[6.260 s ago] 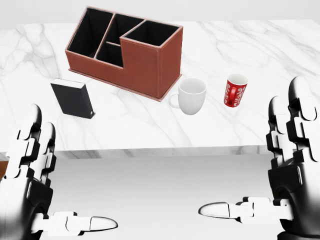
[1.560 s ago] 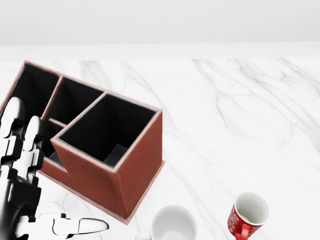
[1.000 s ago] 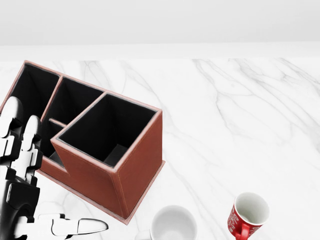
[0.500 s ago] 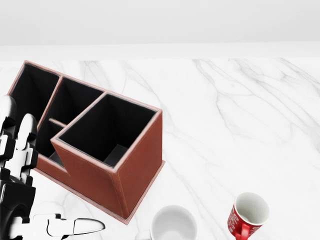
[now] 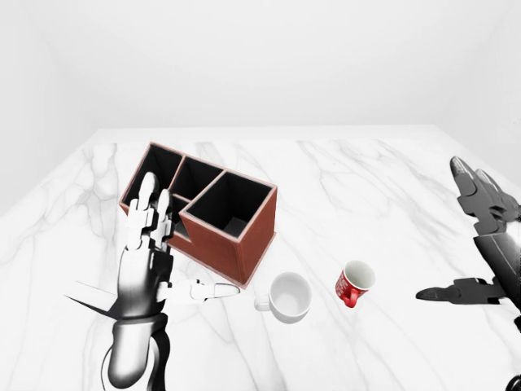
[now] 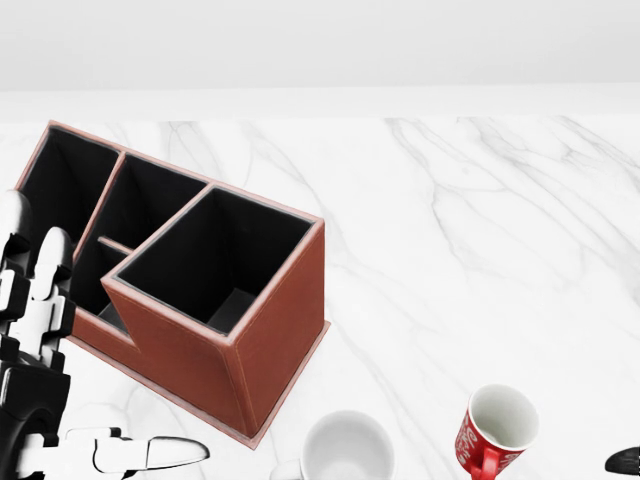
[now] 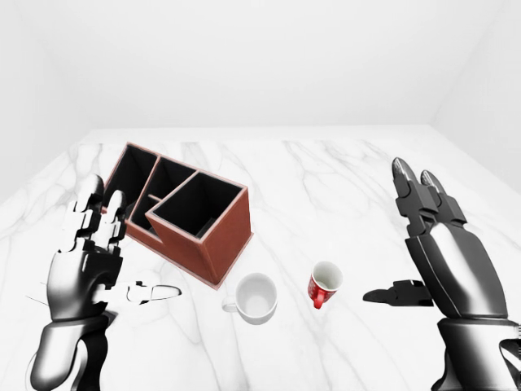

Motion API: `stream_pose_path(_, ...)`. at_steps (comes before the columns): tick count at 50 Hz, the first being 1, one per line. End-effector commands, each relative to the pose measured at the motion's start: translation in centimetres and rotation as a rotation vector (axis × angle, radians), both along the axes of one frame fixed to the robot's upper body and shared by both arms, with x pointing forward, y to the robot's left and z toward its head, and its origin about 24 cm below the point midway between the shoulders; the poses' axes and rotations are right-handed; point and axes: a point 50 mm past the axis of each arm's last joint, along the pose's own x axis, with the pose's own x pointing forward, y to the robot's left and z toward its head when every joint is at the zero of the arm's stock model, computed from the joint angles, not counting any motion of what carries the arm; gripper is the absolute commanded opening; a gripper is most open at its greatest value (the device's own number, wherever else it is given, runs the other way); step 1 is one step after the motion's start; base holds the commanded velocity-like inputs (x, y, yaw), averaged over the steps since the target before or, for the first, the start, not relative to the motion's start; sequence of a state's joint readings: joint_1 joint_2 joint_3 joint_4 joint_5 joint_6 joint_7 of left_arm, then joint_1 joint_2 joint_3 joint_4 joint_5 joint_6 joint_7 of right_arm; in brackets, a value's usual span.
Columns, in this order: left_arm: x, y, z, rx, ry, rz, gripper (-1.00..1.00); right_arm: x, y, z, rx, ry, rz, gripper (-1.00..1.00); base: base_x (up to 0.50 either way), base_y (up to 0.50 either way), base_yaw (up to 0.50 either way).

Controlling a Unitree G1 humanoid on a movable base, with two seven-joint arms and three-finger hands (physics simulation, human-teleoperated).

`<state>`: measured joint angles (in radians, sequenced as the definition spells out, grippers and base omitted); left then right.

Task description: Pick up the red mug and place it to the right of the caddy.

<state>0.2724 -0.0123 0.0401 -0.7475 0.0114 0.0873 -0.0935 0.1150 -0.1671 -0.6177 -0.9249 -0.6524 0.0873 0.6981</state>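
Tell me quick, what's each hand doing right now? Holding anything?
Left hand: open, holding nothing, raised beside the caddy.
Right hand: open, holding nothing, right of the red mug.

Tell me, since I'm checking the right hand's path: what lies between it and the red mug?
Nothing: in the right-eye view only bare white marble tabletop separates the open right hand from the upright red mug.

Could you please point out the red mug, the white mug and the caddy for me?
red mug [image 7: 323, 287], right-eye view, on its outer wall.
white mug [image 7: 255, 298], right-eye view, inside its bowl.
caddy [image 5: 246, 243], left-eye view, on its tall side wall.
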Motion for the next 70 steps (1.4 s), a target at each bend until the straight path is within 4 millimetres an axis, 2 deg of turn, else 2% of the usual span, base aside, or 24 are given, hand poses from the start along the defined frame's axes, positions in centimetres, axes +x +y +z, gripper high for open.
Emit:
stream_pose_path(1, 0.0, -0.1, 0.0, 0.001, 0.002, -0.001, 1.0, 1.0, -0.6, -2.0, 0.071, 0.094, 0.004, 1.0, 0.0, 0.0, 0.0)
stream_pose_path(5, -0.1, -0.1, 0.2, 0.003, -0.006, -0.003, 1.0, 0.9, -0.9, -3.6, 0.125, 0.158, -0.008, 1.0, 0.0, 0.0, 0.0)
stream_pose_path(14, -0.1, -0.1, 0.1, 0.003, -0.006, -0.002, 1.0, 1.5, -0.8, -4.0, 0.13, 0.179, 0.0, 1.0, 0.0, 0.0, 0.0)
stream_pose_path(19, -0.2, 0.0, 0.3, 0.001, -0.014, 0.001, 1.0, 2.2, -0.1, -4.8, 0.137, 0.214, 0.032, 1.0, 0.0, 0.0, 0.0)
stream_pose_path(28, 0.0, -0.3, -0.1, 0.002, 0.007, -0.011, 1.0, 2.7, 0.9, -4.6, 0.113, 0.213, 0.069, 1.0, 0.0, 0.0, 0.0)
stream_pose_path(32, 0.0, -0.2, 0.0, 0.003, 0.0, -0.01, 1.0, 3.0, 0.8, -4.8, 0.115, 0.224, 0.072, 1.0, 0.0, 0.0, 0.0)
stream_pose_path(45, -0.1, -0.2, 0.0, 0.002, 0.002, -0.007, 1.0, 4.2, 0.0, -7.2, 0.158, 0.333, 0.065, 1.0, 0.0, 0.0, 0.0)
stream_pose_path(58, -0.1, -0.1, 0.1, 0.0, -0.004, -0.006, 1.0, 4.6, -0.6, -8.8, 0.187, 0.407, 0.053, 1.0, 0.0, 0.0, 0.0)
stream_pose_path(61, 0.0, -0.1, -0.1, 0.0, 0.005, -0.005, 1.0, 4.8, -0.6, -8.6, 0.179, 0.4, 0.058, 1.0, 0.0, 0.0, 0.0)
stream_pose_path(66, -0.1, 0.1, 0.2, -0.001, -0.007, -0.001, 1.0, 5.1, -0.7, -10.1, 0.206, 0.465, 0.06, 1.0, 0.0, 0.0, 0.0)
stream_pose_path(70, -0.1, 0.0, -0.1, -0.002, 0.005, -0.001, 1.0, 5.5, -0.2, -9.9, 0.188, 0.46, 0.077, 1.0, 0.0, 0.0, 0.0)
